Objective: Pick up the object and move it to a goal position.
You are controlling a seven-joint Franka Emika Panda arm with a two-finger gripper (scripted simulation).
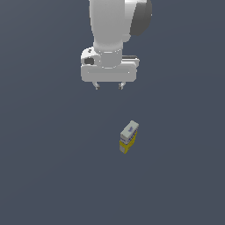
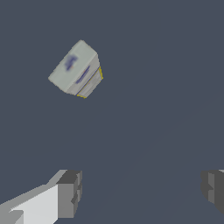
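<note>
The fingers (image 1: 109, 86) hang spread wide and empty, well above the worktop (image 1: 44, 176). The object (image 1: 128, 137), a small yellow box with a white-grey top, stands apart at about five o'clock from them in the exterior view. Because the box sits skewed to the fingers' line, a straight descent without shifting over and turning the wrist could clip a corner, tipping it or closing on nothing.

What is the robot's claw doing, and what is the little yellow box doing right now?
gripper: open, fingers spread wide, holding nothing, up in the air away from the box.
small box: lying on the dark surface, not gripped, white-grey face with bluish marks facing up, turned at an angle to the gripper.
</note>
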